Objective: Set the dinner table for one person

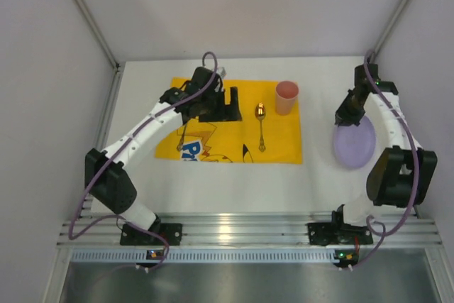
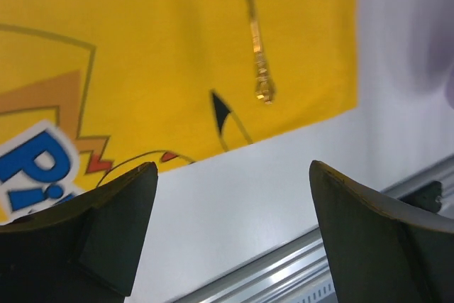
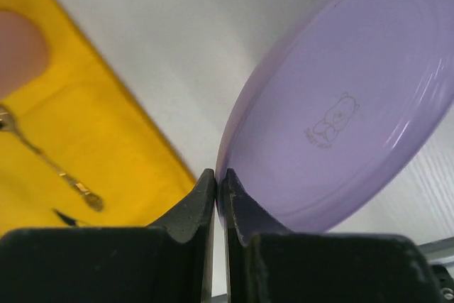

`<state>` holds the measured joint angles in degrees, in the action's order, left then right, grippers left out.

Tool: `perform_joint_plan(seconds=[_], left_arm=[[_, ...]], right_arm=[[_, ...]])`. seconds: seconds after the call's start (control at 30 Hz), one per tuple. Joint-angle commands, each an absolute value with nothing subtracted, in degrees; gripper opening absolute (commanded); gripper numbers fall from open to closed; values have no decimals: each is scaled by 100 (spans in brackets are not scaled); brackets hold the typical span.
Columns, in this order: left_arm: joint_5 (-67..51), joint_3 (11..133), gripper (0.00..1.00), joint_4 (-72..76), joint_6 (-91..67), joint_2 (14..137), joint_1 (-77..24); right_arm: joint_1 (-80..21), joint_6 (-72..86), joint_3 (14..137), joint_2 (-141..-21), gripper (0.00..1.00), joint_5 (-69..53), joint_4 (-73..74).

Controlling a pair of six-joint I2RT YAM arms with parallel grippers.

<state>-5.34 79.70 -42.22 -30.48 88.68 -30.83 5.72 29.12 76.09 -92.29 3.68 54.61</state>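
Note:
The white dinner table [image 1: 234, 186] carries a yellow cartoon-print cloth [image 1: 277, 143]. On the cloth lie a gold spoon [image 1: 261, 127] and a pink cup [image 1: 286, 97]. My left gripper [image 1: 228, 103] hovers over the cloth's far middle, open and empty. In the left wrist view its jaws [image 2: 234, 168] stand wide apart over the cloth's edge and bare table [image 2: 284, 189], with the spoon's handle [image 2: 257, 54] ahead. My right gripper [image 1: 347, 118] is shut on the rim of a purple plate [image 1: 355, 143], right of the cloth. The right wrist view shows the plate [image 3: 340, 104] tilted and pinched between the fingers [image 3: 220, 175].
A ribbed aluminium rail [image 1: 241, 232] runs along the table's near edge. Grey walls close in the left, right and back. A thin gold utensil [image 1: 182, 136] lies on the cloth's left part, half hidden under my left arm.

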Motion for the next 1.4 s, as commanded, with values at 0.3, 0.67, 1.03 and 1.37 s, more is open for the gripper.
perform_joint_plan(seconds=[0.3,0.67,1.03,1.37], left_arm=[[358,11267,93,-3876,-2206,10563,-5887],[1766,11672,95,-3744,-1749,11039,-7189],[3022,12032,72,-3753,-1837,11487,-7453],[3550,12252,0,-3823,-1916,11610,-7462]], right_arm=[[132,4209,8191,-7322,0,-922,6442],[132,4280,8930,-7172,0,-1564,7075],[132,4447,8913,-6987,0,-2617,7400],[141,4290,8622,-6890,0,-2927,7427]])
